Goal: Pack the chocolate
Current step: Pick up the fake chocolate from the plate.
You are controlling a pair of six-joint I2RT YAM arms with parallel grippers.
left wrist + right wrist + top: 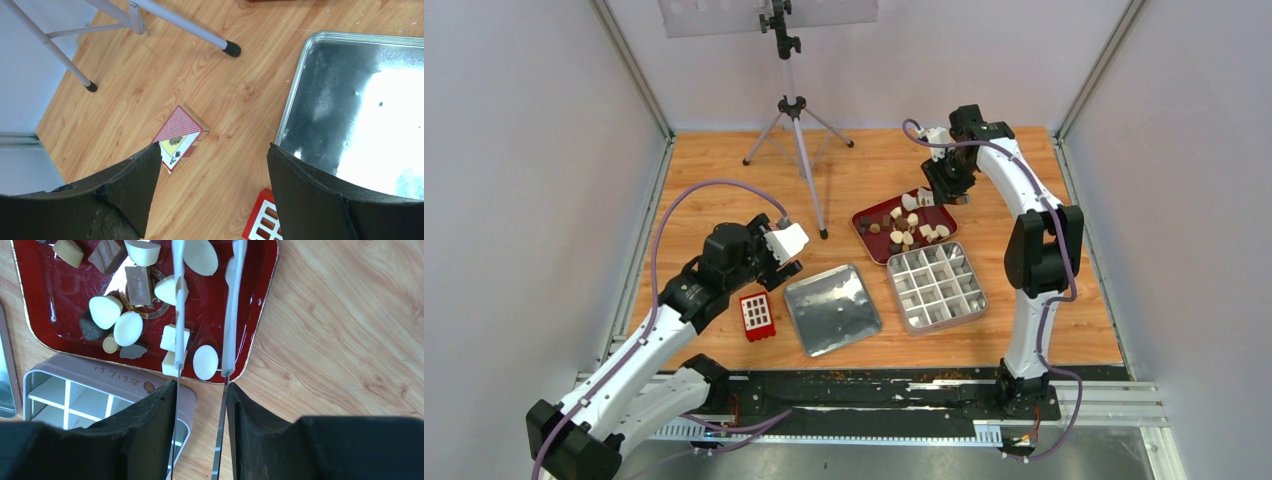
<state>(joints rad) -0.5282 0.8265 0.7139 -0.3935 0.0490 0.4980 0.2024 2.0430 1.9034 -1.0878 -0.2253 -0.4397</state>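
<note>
The counter (240, 95) is wood-grain board with a smooth satin finish, and the flat lid (350, 85) is bare sheet metal, mirror-bright with fine specks. The red tray (257, 300) is glossy, lacquer-like, with a gilt rim; the chocolate (128, 328) is smooth and mostly matt. The fingers (145, 440) of the right tool (201, 385) are matt black and rough-grained, and the tweezers (231, 315) show thin metal blades with white plastic-looking ends.
</note>
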